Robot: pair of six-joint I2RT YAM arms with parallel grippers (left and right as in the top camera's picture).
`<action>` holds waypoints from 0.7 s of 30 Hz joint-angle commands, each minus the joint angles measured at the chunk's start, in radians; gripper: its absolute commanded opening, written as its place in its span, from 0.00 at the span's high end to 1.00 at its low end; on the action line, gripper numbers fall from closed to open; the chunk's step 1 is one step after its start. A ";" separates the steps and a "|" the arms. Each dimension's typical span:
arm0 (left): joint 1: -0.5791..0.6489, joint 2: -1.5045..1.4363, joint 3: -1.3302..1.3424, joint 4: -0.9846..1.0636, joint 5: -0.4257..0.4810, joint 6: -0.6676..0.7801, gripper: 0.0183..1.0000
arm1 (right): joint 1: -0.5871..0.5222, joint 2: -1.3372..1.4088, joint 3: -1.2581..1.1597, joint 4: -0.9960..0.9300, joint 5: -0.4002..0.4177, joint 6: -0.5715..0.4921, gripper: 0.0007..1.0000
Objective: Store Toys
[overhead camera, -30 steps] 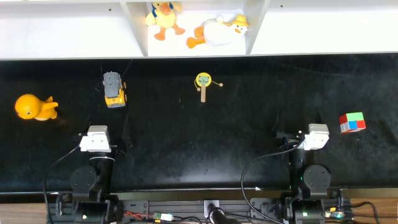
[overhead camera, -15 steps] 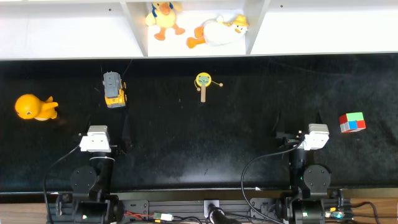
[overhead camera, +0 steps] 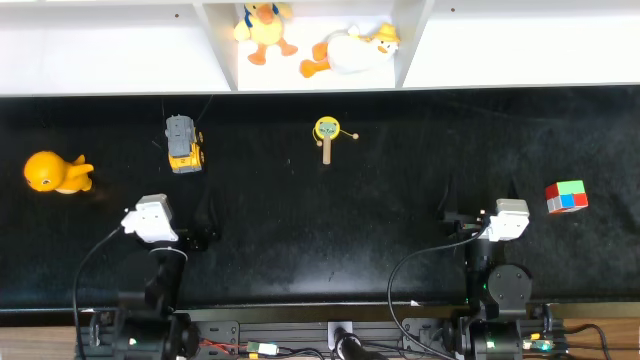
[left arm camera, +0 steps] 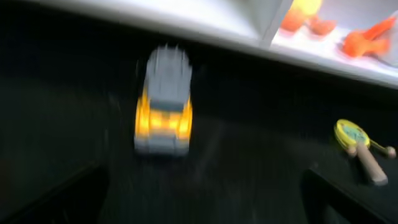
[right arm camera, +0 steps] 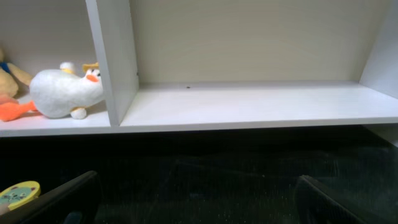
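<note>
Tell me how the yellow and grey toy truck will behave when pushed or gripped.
The toy truck looks like hard moulded plastic, so probably stiff and light. It stands upright on the black tabletop, so a nudge along its length may roll it. Its boxy sides should suit a crosswise grip.

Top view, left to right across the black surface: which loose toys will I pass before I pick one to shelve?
orange duck → yellow and grey toy truck → small rattle drum with a wooden handle → multicoloured cube
</note>
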 commanded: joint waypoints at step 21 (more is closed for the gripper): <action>0.462 0.659 0.793 -0.729 0.425 0.433 0.00 | 0.006 -0.008 -0.013 0.003 -0.003 0.004 0.00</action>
